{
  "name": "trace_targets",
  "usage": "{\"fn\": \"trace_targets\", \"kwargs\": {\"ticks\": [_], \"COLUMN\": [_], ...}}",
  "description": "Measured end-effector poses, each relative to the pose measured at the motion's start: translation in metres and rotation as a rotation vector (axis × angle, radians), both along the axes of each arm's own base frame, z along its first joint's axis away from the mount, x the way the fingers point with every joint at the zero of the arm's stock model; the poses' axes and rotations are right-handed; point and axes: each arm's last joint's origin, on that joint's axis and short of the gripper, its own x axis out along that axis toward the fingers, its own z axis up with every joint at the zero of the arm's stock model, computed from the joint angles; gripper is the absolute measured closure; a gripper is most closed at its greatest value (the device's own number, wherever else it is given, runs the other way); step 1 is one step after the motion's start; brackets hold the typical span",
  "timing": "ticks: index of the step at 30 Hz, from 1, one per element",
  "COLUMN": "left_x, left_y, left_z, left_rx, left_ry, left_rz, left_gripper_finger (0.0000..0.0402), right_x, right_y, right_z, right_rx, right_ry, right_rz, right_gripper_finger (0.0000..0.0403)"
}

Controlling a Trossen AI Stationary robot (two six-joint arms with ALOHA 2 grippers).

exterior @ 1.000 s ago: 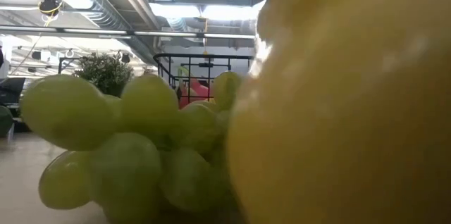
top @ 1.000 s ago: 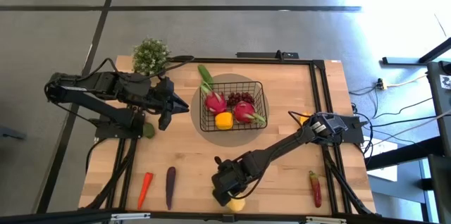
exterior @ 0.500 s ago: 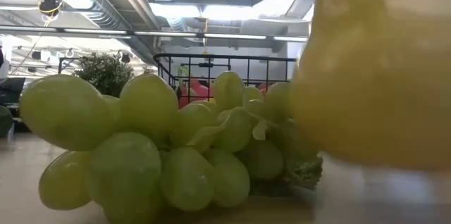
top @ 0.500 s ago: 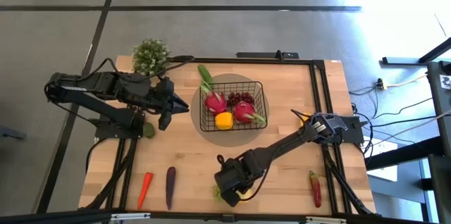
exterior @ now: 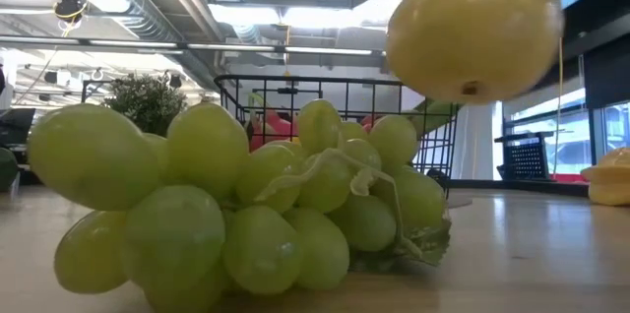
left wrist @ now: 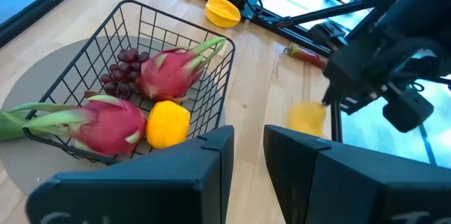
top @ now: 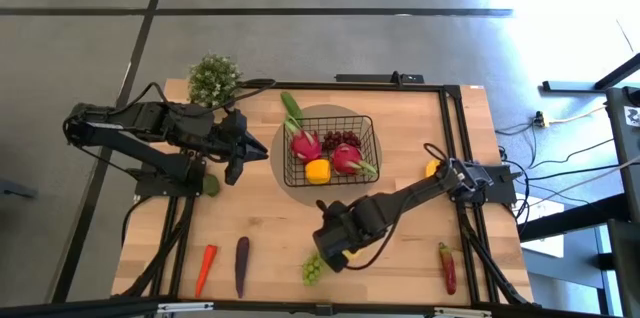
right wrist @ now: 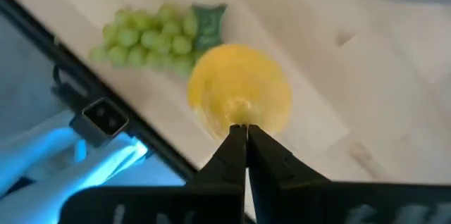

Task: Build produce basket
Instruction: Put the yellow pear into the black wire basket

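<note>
Pear (right wrist: 239, 98) sits pinched at the tips of my right gripper (right wrist: 246, 134), green grapes (right wrist: 151, 36) just beyond its fingers.

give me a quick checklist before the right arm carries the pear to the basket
1. Grip: right gripper pinches the pear by its tip only: not ok.
2. Pear lifted clear of the green grapes: ok.
3. Free room in the basket beside the dragon fruits: ok.
4. Left gripper waits outside the basket: ok.
5. Table between pear and basket bare: ok.
</note>
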Motion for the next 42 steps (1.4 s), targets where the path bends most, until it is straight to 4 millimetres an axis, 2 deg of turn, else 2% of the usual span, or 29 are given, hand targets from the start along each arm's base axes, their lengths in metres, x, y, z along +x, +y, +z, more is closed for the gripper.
{"fn": "trace_targets", "kwargs": {"ticks": [8, 18, 26, 31, 39, 42], "left_x": [0.000, 0.000, 0.005, 0.005, 0.005, 0.005], "left_y": [0.000, 0.000, 0.001, 0.002, 0.004, 0.004], "left_z": [0.000, 0.000, -0.003, -0.003, -0.003, -0.003], "left_rx": [0.000, 0.007, 0.069, 0.072, 0.096, 0.123], "left_ry": [-0.003, -0.005, 0.014, 0.012, 0.013, 0.018], "left_rz": [0.000, 0.009, 0.056, 0.088, 0.129, 0.117], "left_gripper_finger": [0.0333, 0.0333, 0.0333, 0.0333, 0.0333, 0.0333], "right_x": [0.002, 0.004, 0.031, 0.033, 0.039, 0.041], "right_y": [-0.031, -0.090, -0.141, -0.169, -0.199, -0.207], "right_z": [0.021, 0.056, 0.061, 0.064, 0.068, 0.062], "right_rx": [-0.085, -0.163, -0.220, -0.248, -0.315, -0.306], "right_ry": [-0.095, -0.240, -0.405, -0.423, -0.478, -0.480], "right_rz": [0.009, 0.153, 0.344, 0.410, 0.458, 0.471], "right_gripper_finger": [0.0403, 0.0403, 0.0403, 0.0403, 0.0403, 0.0403]}}
